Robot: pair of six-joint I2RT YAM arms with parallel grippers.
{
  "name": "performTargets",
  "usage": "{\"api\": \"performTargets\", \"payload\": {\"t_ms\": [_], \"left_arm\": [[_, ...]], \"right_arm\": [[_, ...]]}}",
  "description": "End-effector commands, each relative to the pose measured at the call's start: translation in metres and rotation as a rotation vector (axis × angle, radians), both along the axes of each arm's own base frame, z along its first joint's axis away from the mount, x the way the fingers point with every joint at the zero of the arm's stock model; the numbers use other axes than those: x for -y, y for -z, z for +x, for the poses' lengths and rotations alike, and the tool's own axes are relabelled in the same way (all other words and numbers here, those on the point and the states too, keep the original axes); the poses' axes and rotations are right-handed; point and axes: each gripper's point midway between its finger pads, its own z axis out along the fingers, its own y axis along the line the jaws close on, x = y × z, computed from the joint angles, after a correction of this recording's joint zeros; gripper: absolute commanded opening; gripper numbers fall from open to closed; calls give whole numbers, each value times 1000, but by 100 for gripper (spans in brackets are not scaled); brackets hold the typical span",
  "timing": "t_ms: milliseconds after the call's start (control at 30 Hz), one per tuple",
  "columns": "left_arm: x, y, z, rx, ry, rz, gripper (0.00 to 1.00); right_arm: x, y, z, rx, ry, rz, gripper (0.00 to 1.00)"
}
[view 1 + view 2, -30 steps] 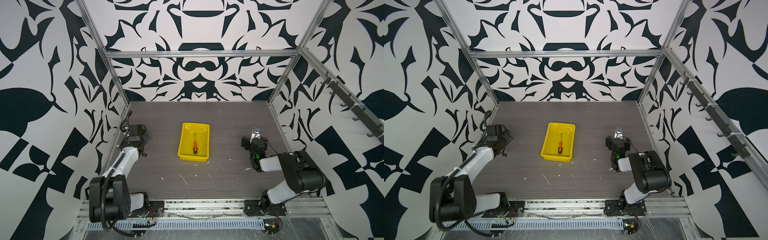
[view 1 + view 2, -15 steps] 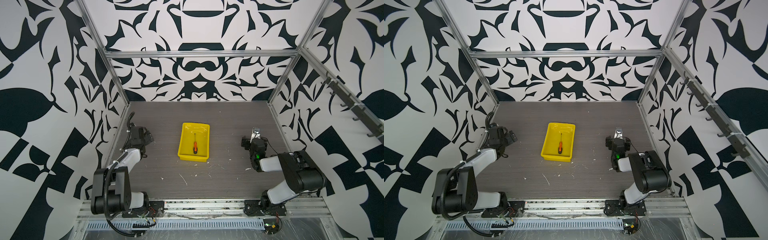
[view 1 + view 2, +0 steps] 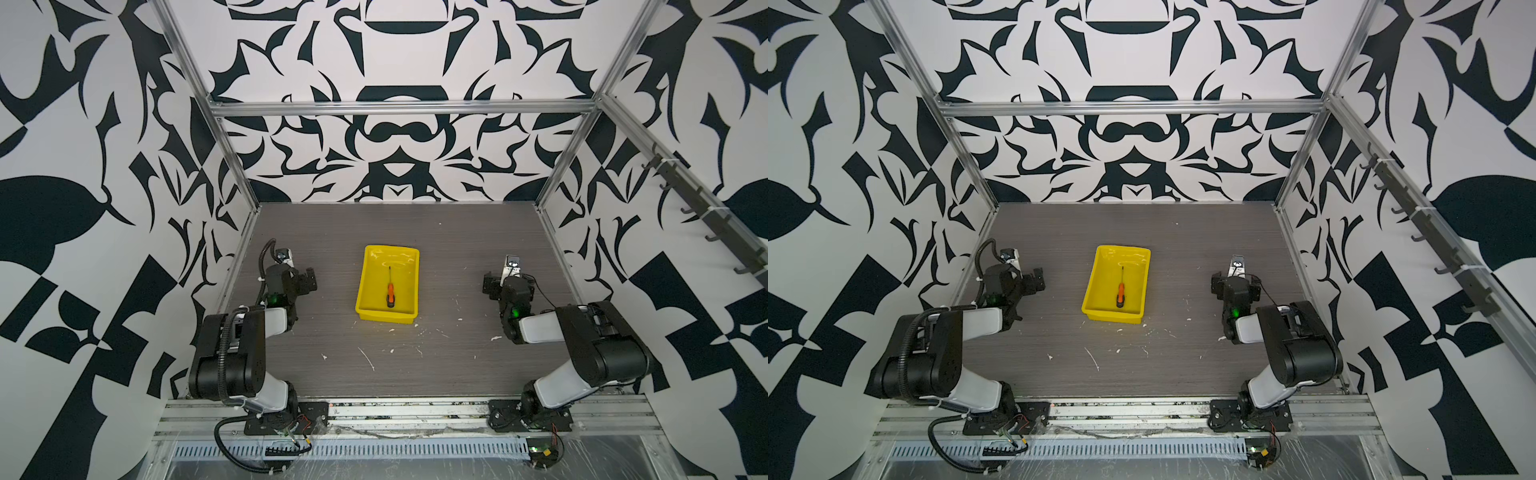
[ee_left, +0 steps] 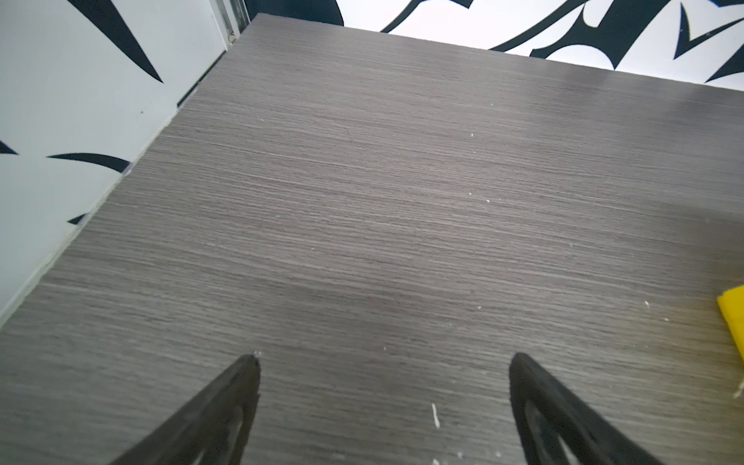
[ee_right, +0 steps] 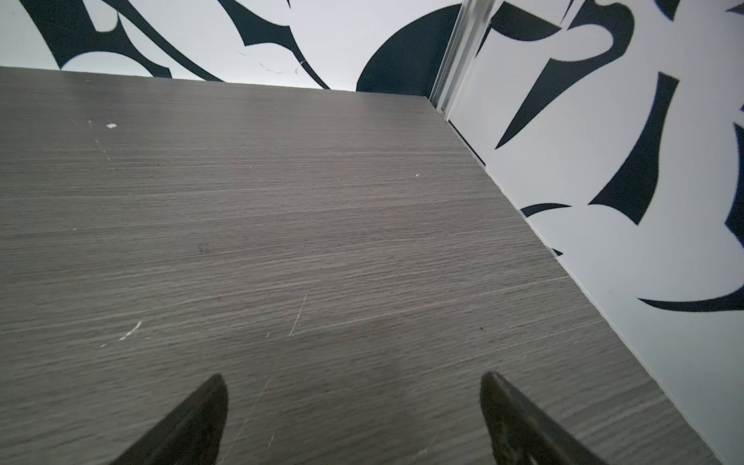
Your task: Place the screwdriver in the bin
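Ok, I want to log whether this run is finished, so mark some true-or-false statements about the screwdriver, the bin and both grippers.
1. The small orange-handled screwdriver lies inside the shallow yellow plastic bin. True.
2. The left gripper is shut on the screwdriver. False: it is open and empty above the grey wood-grain table.
3. The screwdriver's black butt end points toward the bin wall nearest the robot's bases. True.
4. The right gripper hovers over the bin. False: it is open, well off to the bin's right, over the table.
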Motion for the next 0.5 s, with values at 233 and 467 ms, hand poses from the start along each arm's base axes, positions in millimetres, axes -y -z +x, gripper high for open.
{"api": "performTargets", "payload": {"t_ms": [233,467], "left_arm": [[-12,-10,-1,137,-59,27,99],[-12,-8,-1,118,-58,24,99]], "right_arm": [[-1,-9,4,36,0,10,100],[-1,-10,4,39,0,11,100]]}}
